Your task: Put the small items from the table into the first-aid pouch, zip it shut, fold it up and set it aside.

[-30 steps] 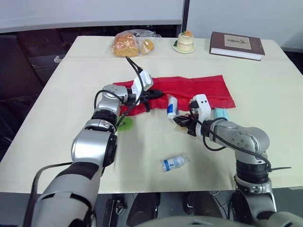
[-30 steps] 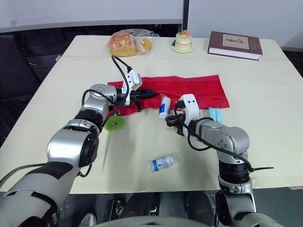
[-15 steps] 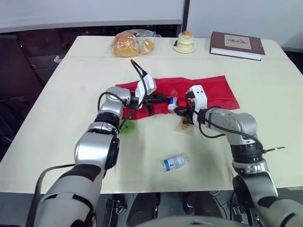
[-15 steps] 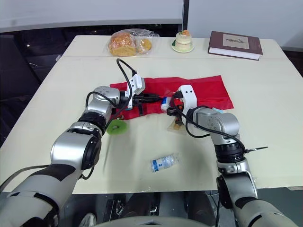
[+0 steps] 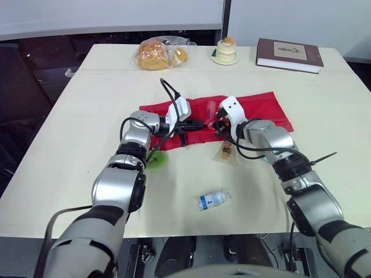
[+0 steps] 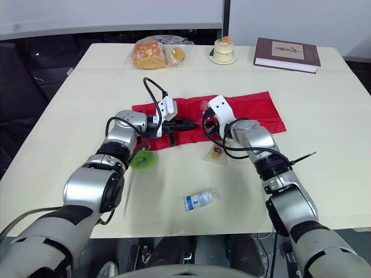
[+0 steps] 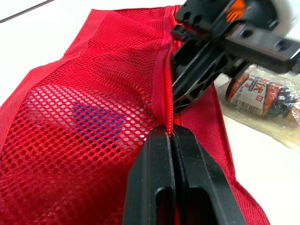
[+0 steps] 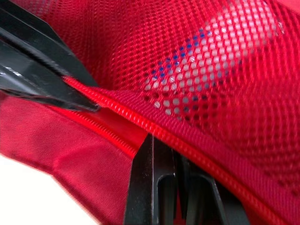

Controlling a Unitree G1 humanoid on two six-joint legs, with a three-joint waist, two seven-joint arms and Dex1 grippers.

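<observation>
a big pale table (image 5: 69, 145) holds it all. the red pouch (image 5: 255, 110) lies flat near the middle of it, with its zip side facing the robot. a brown book (image 5: 290, 55) sits at the far right corner. a clear bag of bread (image 5: 156, 54) lies at the far edge, and a little cake (image 5: 226, 49) on a plate stands between the bag and the book.

the left claw (image 5: 200, 123) is at the pouch's near edge. its two black fingers (image 7: 154, 178) are pressed tight together, pinching the red zip edge. the right claw (image 5: 217, 123) meets it there, tip to tip. its fingers (image 8: 154, 187) are close together too, and their tips are tucked under the zip edge, so i cannot tell if they hold it.

a white bottle with blue marks (image 8: 225, 51) lies inside the pouch, seen through the red net. a small bottle (image 5: 213, 200) lies on the table near the robot, well apart from the pouch. a clear packet with a brown bottle (image 5: 226, 152) lies just beside the pouch's near edge. a round green thing (image 5: 155, 160) rests by the left arm.
</observation>
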